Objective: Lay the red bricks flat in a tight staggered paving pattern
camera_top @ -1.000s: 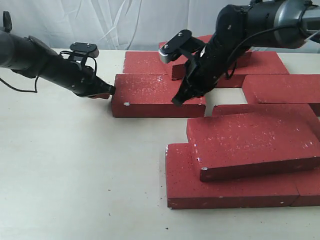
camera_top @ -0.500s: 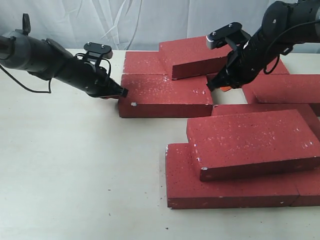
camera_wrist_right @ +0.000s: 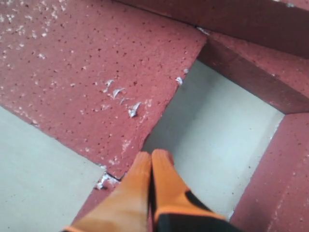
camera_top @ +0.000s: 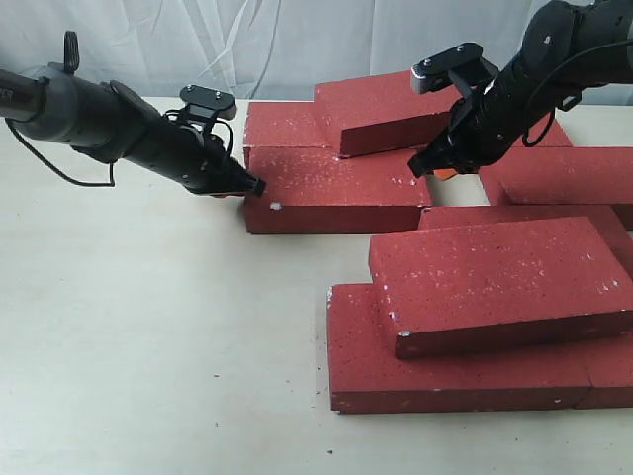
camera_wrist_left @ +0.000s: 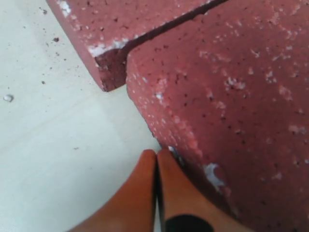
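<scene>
Several red bricks lie at the back and right of the table. The middle brick [camera_top: 336,190] lies flat. My left gripper [camera_top: 255,185] is shut and empty, its tips against that brick's left end [camera_wrist_left: 231,87]. My right gripper [camera_top: 425,170] is shut and empty too, and rests at the same brick's right end [camera_wrist_right: 96,72], over a bare gap of table [camera_wrist_right: 212,140]. A tilted brick [camera_top: 386,104] leans on the back row. In front, one brick [camera_top: 495,282] lies askew on top of another [camera_top: 445,371].
A back-left brick [camera_top: 282,124] [camera_wrist_left: 125,24] sits just behind the middle one. More bricks [camera_top: 559,173] lie flat at the right edge. The cream table [camera_top: 148,346] stretches to the left and front. White curtain behind.
My left gripper has pushed the middle brick to the right. My right arm swung from above that brick to its right end, then stayed almost still.
</scene>
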`<state>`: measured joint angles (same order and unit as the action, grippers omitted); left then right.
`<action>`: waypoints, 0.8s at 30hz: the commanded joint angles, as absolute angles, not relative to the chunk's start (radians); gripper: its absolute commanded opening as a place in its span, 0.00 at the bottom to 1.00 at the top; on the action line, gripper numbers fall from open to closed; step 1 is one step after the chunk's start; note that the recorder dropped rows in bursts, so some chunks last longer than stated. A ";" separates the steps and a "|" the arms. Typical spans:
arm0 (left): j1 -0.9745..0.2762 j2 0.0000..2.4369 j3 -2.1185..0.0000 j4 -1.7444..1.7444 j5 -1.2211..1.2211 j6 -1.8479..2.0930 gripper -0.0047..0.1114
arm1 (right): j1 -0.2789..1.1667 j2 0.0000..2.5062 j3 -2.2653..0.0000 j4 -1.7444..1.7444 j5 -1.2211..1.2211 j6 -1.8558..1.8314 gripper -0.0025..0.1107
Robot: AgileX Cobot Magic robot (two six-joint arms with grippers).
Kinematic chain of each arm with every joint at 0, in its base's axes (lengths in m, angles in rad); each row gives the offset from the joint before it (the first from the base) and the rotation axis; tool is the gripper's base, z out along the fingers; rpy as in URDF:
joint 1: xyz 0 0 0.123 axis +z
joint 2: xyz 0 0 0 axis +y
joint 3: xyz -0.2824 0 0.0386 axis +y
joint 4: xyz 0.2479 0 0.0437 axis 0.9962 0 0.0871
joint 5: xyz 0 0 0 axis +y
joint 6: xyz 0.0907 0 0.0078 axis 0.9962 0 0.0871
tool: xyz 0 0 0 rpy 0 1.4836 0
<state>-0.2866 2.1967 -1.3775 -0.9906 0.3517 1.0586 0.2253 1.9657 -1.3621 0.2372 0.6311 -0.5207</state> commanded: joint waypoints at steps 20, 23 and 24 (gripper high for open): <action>-0.400 2.279 -1.465 -1.023 0.336 1.055 0.04 | 0.220 1.860 -1.292 0.221 0.588 -0.520 0.01; -0.408 2.279 -1.470 -1.025 0.338 1.055 0.04 | 0.220 1.860 -1.292 0.209 0.588 -0.521 0.01; -0.411 2.279 -1.471 -1.023 0.338 1.053 0.04 | 0.220 1.860 -1.292 0.209 0.588 -0.521 0.01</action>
